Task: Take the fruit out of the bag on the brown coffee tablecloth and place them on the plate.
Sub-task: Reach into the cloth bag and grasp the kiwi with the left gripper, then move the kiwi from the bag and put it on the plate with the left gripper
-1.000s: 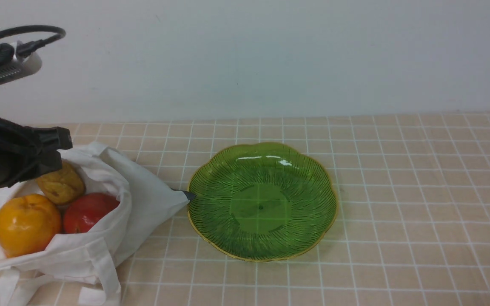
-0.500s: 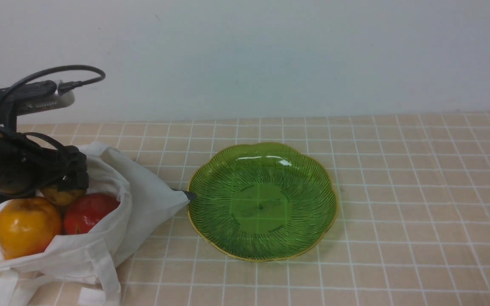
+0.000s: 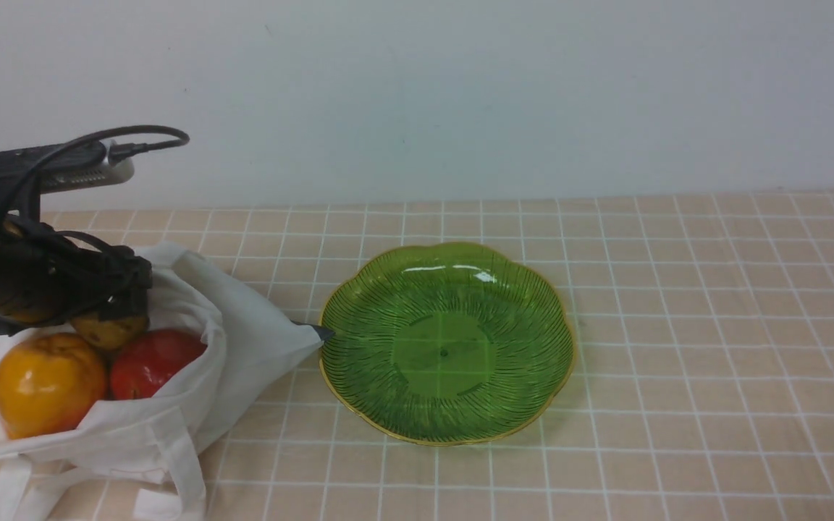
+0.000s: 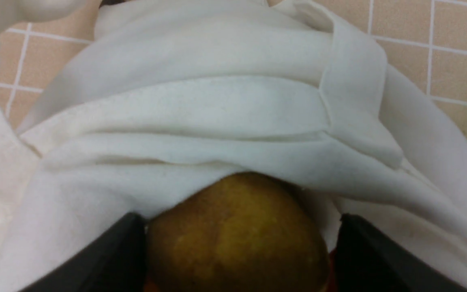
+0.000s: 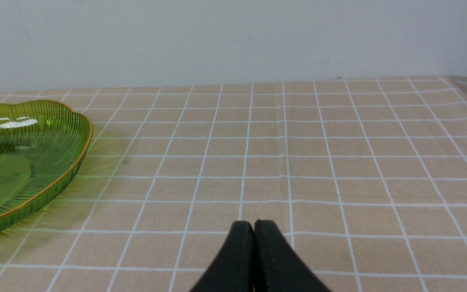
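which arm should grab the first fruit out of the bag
Left. The left gripper, open, straddles the small brownish-yellow fruit in the bag; the right gripper is shut over tablecloth, with only the plate nearby.

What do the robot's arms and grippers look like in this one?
The left arm is black, draped with loose black cables, and carries a pale grey camera box with a black lead looping out of it. The left gripper has matte black, flat fingers. The right gripper has two matte black fingers tapering to rounded tips. No markings show; the right arm is out of view.
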### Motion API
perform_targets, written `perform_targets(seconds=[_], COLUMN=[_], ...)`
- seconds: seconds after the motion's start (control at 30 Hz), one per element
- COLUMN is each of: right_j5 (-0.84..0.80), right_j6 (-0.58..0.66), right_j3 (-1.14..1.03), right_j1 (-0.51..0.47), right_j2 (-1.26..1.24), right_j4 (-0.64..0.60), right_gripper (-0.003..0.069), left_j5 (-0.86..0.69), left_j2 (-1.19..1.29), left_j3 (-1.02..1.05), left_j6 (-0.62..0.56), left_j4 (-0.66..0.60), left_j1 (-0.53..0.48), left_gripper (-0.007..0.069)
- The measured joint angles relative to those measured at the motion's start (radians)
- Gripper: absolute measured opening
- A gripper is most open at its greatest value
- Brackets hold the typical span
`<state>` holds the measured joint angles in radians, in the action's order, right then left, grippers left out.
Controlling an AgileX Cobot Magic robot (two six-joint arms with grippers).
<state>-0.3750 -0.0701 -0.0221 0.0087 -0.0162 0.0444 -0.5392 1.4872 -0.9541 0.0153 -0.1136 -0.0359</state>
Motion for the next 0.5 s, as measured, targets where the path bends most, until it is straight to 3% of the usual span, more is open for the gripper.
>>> perform_targets(seconds=[0.03,0.37,0.5], right_j5=[0.000,0.000,0.000], right_j6=[0.000,0.000,0.000], right_j3=[0.000,0.000,0.000], right_j1=[0.000,0.000,0.000], right_j2=[0.000,0.000,0.000], right_j4=[0.000,0.000,0.000], right_gripper=[-0.0014,-0.0014,-0.0014], left_j5=[-0.001,-0.106,-0.154], left_j2=[-0.001,-0.153,-0.216], left_j3=[0.000,-0.001,-0.001], left_j6=[0.000,-0.001,-0.002], left_j4=[0.000,-0.005,-0.081], left_j1=[0.000,0.000,0.000], left_gripper=[0.0460,0.0464,0.0464])
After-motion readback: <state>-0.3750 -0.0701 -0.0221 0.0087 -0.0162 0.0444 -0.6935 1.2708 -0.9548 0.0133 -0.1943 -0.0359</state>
